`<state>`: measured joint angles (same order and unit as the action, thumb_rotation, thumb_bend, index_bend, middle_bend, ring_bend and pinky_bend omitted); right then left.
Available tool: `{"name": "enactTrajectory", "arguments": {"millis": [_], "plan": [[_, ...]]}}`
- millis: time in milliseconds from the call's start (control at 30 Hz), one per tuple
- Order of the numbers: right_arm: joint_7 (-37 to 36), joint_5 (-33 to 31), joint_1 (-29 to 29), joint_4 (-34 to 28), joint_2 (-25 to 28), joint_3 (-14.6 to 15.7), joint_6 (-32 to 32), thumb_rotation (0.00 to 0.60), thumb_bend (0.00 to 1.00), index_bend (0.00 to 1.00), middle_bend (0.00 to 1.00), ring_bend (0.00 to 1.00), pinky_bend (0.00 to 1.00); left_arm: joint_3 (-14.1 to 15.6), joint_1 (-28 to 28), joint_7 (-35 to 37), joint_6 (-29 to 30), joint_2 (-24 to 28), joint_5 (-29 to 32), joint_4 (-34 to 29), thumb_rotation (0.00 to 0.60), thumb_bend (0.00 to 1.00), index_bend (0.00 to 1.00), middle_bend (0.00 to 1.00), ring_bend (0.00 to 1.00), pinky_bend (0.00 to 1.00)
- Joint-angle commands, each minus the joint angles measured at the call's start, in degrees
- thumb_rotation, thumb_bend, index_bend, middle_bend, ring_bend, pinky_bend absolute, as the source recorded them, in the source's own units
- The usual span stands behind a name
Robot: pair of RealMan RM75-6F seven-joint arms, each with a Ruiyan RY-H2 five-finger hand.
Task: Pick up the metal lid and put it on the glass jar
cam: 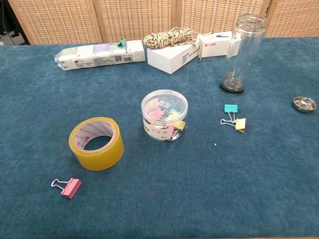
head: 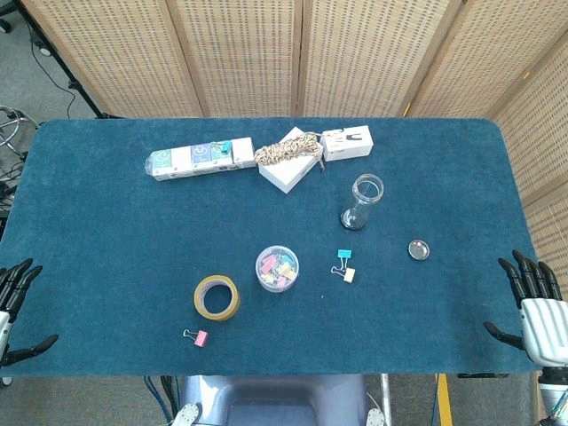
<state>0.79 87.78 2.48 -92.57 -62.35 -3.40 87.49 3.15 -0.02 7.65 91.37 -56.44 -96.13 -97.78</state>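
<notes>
Left hand (head: 16,302) sits at the table's (head: 106,266) left edge, fingers (head: 19,275) spread wide, holding nothing; only head view shows it. Going right from those fingers: pink binder clip (head: 196,337) near the front edge, then yellow tape roll (head: 217,297) lying flat just behind it. Further right, a clear plastic tub (head: 278,268) w/ coloured clips inside, approx mid-table. Far behind it, along the back: a long white pack (head: 200,161), a white box (head: 288,169) w/ a rope bundle (head: 288,148) on top, and a smaller white box (head: 346,143) beside it. Right of the tub, a teal clip (head: 343,256) and a yellow clip (head: 346,274), close together. Glass jar (head: 363,201) stands upright behind them, mouth open, no lid on. Metal lid (head: 420,249) lies flat on the table, right of the jar and apart from it, well short of the right hand's fingers (head: 524,275). Right hand (head: 532,306) at the right edge, fingers wide apart, empty, touching neither lid nor jar.
</notes>
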Motion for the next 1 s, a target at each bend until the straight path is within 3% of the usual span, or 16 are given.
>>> {"name": "enactTrajectory", "arguments": {"millis": [33, 367, 600, 700, 867, 1000], "plan": [[0.18, -0.22, 0.13, 0.03, 0.00, -0.04, -0.33, 0.600, 0.00, 0.08, 0.00, 0.00, 0.00, -0.08, -0.11, -0.39, -0.25, -0.11, 0.18, -0.06, 0.600, 0.09, 0.00, 0.00, 0.00, 0.00], [1.31, -0.68, 0.62, 1.17, -1.45, -0.22, -1.03, 0.600, 0.00, 0.10, 0.00, 0.00, 0.00, 0.05, -0.75, 0.12, -1.50, 0.26, 0.29, -0.38, 0.600, 0.09, 0.00, 0.00, 0.00, 0.00], [0.06, -3.42, 4.42, 1.42, -3.11, -1.50, -7.79, 0.600, 0.00, 0.09, 0.00, 0.00, 0.00, 0.07, -0.23, 4.02, 0.25, 1.20, -0.11, 0.60, 0.600, 0.09, 0.00, 0.00, 0.00, 0.00], [-0.50, -4.08, 6.09, 1.42, -3.19, -2.34, -9.94, 0.600, 0.00, 0.13, 0.00, 0.00, 0.00, 0.03, -0.26, 4.35, 0.16, 1.29, 0.11, 0.64, 0.600, 0.09, 0.00, 0.00, 0.00, 0.00], [-2.76, -6.39, 10.05, 2.85, -4.72, -5.21, -13.95, 0.600, 0.11, 0.22, 0.00, 0.00, 0.00, -0.11, -0.40, 4.39, -0.22, 1.39, 0.60, 0.51, 0.600, 0.09, 0.00, 0.00, 0.00, 0.00], [-2.75, -8.54, 13.16, 4.34, -6.29, -7.04, -17.40, 0.600, 0.13, 0.28, 0.00, 0.00, 0.00, -0.24, -0.35, 4.69, -0.10, 1.48, 0.85, 0.49, 0.600, 0.09, 0.00, 0.00, 0.00, 0.00]]}}
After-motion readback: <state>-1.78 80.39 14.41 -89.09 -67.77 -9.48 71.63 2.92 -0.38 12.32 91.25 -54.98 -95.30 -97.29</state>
